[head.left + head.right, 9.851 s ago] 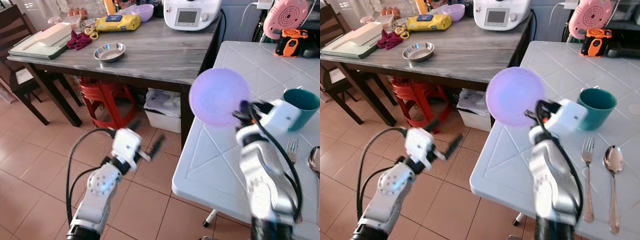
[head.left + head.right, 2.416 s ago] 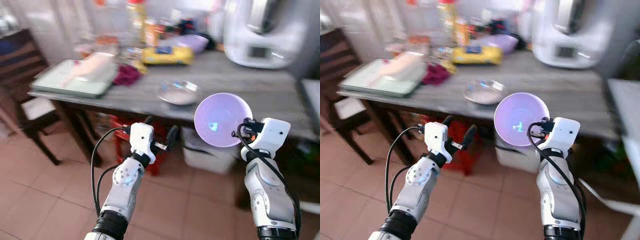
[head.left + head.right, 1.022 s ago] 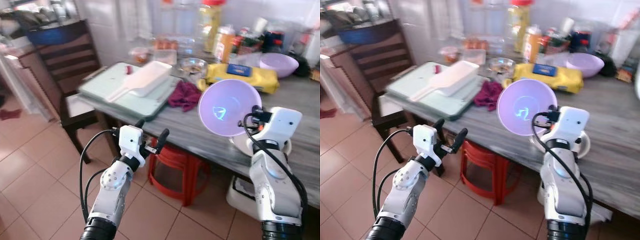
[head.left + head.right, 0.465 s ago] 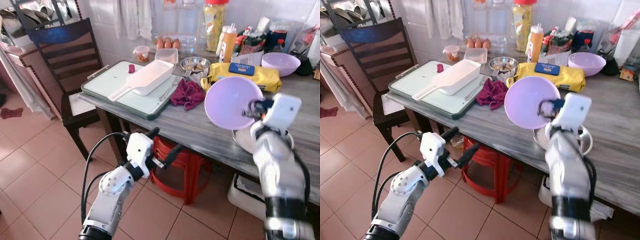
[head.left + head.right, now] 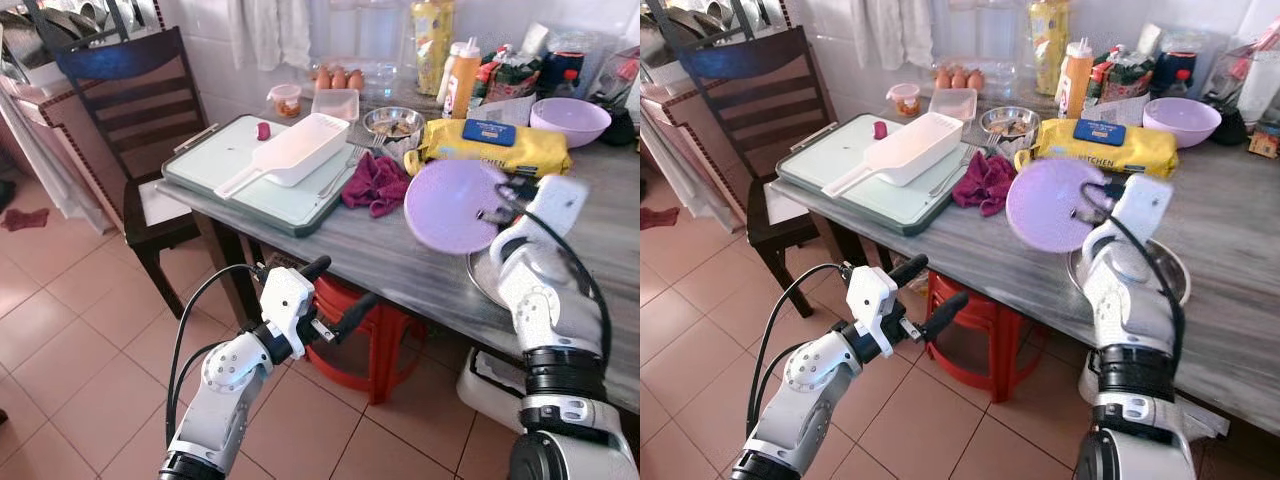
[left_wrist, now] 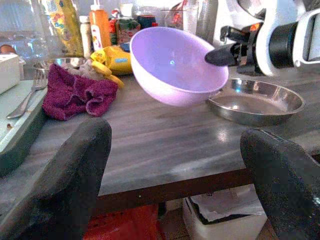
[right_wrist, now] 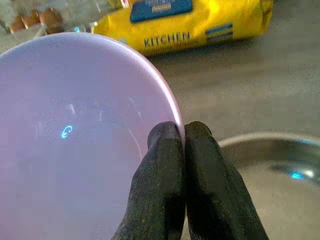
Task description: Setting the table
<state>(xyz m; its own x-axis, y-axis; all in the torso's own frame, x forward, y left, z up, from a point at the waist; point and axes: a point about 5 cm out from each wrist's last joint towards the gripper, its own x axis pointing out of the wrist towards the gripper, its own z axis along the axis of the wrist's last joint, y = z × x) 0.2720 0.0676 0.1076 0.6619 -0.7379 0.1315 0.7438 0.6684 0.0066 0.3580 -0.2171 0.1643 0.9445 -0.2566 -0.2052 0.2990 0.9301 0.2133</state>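
While the right gripper (image 5: 497, 212) pinches the lilac bowl (image 5: 455, 205) by its rim above the grey table (image 5: 400, 262), level it before lowering. Left wrist view: bowl hangs tilted beside the steel dish (image 6: 256, 101); left gripper (image 5: 334, 298) spread wide, empty. Right wrist view: fingertips (image 7: 167, 137) closed tight on the rim.

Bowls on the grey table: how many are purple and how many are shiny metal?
Purple bowls: 2 — one pinched by its rim in the right gripper, held above the table, and one standing at the back.
Shiny metal bowls: 2 — a wide one and a small one.
Total: 4
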